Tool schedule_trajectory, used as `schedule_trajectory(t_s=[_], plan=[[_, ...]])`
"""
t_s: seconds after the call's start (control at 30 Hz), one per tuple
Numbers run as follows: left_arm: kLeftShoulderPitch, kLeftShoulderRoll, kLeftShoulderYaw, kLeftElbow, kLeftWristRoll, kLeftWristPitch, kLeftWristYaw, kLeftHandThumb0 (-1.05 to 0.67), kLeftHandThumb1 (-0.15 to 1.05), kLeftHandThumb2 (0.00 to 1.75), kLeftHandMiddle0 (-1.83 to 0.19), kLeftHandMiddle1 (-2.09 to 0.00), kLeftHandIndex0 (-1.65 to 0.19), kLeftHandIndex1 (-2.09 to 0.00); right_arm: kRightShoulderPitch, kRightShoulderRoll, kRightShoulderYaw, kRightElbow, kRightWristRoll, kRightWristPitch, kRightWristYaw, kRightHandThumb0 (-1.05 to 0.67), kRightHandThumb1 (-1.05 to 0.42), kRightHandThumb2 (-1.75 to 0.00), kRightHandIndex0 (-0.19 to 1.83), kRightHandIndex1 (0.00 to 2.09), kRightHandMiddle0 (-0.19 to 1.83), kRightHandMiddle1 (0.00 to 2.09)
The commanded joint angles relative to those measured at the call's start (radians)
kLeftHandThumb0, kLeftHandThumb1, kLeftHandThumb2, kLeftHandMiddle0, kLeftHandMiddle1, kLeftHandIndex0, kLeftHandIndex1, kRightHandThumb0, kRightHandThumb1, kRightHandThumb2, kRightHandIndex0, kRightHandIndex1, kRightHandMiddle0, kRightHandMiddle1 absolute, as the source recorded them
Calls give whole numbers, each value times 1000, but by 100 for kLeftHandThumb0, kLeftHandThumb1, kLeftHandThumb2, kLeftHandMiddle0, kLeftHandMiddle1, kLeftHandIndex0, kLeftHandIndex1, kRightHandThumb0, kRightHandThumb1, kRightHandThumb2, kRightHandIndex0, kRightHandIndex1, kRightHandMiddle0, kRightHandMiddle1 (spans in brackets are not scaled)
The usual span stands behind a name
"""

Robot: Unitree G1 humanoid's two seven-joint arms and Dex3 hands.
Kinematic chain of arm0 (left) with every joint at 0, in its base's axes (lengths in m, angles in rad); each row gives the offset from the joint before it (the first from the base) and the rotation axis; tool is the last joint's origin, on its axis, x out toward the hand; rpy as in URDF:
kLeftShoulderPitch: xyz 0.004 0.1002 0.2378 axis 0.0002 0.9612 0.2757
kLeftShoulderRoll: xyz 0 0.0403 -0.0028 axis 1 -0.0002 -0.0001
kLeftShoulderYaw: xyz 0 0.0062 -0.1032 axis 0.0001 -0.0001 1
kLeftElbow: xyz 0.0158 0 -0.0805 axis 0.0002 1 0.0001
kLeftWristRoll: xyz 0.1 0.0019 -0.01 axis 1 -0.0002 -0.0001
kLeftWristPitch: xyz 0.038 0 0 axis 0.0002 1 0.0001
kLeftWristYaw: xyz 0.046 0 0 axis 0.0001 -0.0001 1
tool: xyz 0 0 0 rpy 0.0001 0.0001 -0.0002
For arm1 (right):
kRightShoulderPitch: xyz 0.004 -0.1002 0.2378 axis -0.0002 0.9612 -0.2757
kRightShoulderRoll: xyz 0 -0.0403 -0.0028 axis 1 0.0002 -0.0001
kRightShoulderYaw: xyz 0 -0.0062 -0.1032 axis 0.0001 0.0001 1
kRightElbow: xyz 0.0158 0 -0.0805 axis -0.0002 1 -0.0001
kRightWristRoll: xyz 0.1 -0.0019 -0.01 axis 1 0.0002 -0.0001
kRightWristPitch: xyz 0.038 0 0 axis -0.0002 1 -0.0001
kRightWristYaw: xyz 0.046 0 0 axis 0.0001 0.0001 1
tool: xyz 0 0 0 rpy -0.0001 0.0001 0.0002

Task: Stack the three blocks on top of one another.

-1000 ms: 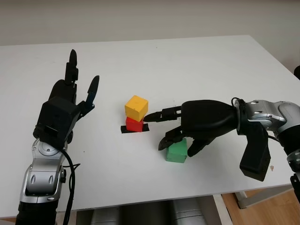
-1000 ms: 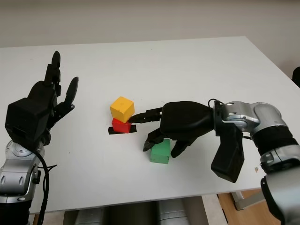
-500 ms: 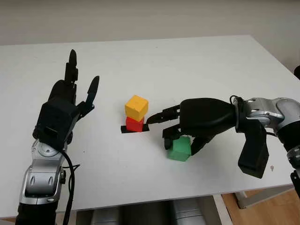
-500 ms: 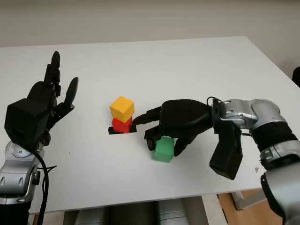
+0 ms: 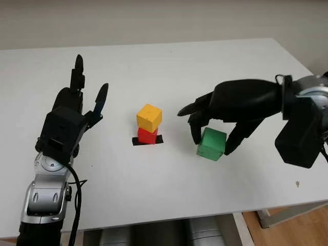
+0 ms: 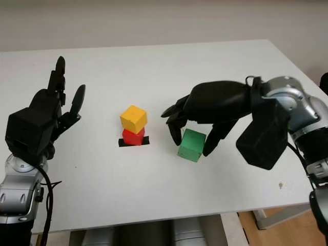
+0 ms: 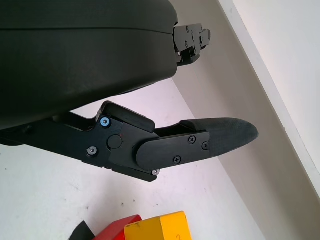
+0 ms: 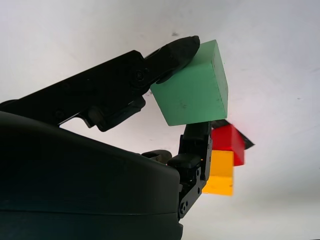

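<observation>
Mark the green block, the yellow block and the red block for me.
green block point(image 5: 211, 144): left eye view, front face.
yellow block point(image 5: 149, 117): left eye view, middle of the block.
red block point(image 5: 147, 136): left eye view, front face.

You are looking at frames with no readable text, labels, brands, numbers or signs: nothing legible is showing on any surface in the head or wrist views.
</observation>
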Motion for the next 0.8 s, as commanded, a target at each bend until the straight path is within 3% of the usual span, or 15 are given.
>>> schedule_trajectory(t_s=[0.0, 0.2, 0.47, 0.67, 0.77], plan=[[-18, 4, 6, 2, 3, -6, 6, -77, 105, 59, 18, -5, 14, -6, -52, -10, -39, -15, 18, 31, 30, -46, -91, -5, 37, 6, 50, 126], [-29, 5, 5, 7, -1, 2, 2, -78, 105, 58, 18, -5, 15, -5, -137, 48, -94, 53, -7, 77, 20, -43, -90, -5, 39, 6, 57, 108], [-25, 4, 4, -6, 1, 11, 5, -77, 105, 58, 18, -5, 16, -5, -346, 201, -90, 285, -110, 113, -53, -44, -85, -5, 43, 6, 77, 85], [-14, 1, 12, -13, -5, 11, 6, -78, 105, 59, 19, -5, 15, -5, -452, 293, -66, 428, -187, 114, -102, -44, -84, -5, 42, 5, 82, 85], [-14, 0, 14, -9, -3, 14, 11, -80, 105, 62, 19, -5, 15, -6, -487, 351, -42, 488, -235, 110, -146, -43, -86, -6, 39, 5, 71, 104]])
